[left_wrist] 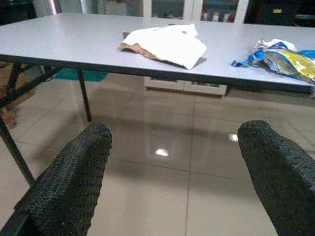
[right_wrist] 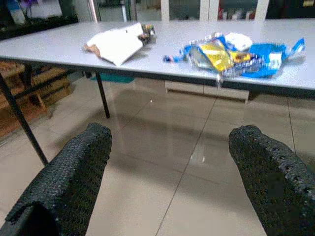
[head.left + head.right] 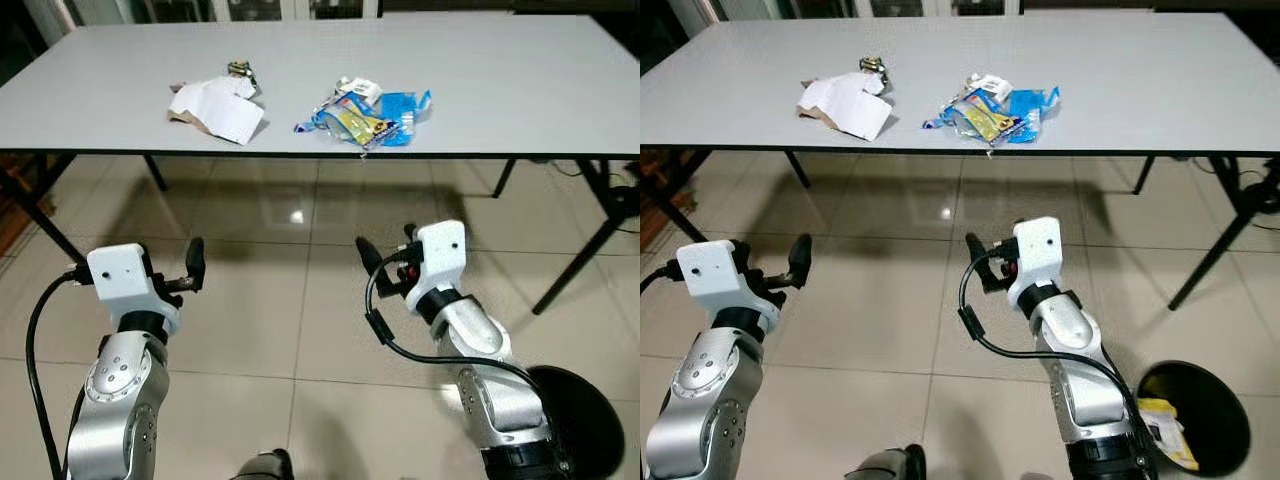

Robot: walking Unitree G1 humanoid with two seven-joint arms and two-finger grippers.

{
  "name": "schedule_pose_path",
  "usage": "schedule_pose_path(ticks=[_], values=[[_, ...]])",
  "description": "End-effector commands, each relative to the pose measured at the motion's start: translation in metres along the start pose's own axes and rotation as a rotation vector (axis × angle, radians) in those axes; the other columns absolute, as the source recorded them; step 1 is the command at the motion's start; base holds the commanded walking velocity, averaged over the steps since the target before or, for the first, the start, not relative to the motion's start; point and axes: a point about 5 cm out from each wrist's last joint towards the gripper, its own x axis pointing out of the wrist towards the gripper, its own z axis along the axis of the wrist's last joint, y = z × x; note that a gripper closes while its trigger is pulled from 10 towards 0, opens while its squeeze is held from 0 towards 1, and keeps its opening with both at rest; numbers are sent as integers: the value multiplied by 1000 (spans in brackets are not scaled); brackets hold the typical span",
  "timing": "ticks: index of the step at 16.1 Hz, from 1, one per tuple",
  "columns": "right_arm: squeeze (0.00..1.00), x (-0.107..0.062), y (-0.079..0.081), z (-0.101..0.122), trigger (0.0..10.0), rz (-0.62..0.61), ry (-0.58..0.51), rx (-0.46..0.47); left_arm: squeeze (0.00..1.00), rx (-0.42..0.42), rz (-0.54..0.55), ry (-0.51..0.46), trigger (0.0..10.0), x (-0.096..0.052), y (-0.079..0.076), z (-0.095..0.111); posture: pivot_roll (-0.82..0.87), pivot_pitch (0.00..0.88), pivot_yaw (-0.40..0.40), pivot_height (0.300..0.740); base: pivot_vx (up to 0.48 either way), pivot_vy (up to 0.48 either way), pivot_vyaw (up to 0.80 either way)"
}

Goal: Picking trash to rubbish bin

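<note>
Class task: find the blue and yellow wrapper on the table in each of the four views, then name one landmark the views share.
Left eye: wrapper, centre, near the table's front edge.
Right eye: wrapper, upper centre.
Left wrist: wrapper, far right, cut off by the frame.
Right wrist: wrapper, upper right of centre.
Shared landmark: the white paper beside it.

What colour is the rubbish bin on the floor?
The rubbish bin is black, clearest in the right eye view.
</note>
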Motion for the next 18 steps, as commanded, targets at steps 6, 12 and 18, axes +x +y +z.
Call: schedule_pose_path(ticks=[6,12,18], values=[[1000,3,6,11,10000,35,-49,14,1000,17,2,-19,10000,-1,0,6,-47,134,55,740,0,0,0],[0,3,10,15,10000,66,-64,48,0,-54,-38,-58,10000,6,-6,22,-52,137,58,740,51,0,0],[0,2,15,15,10000,101,-63,38,0,-59,-44,-60,10000,5,-8,25,-52,142,57,740,411,0,0]])
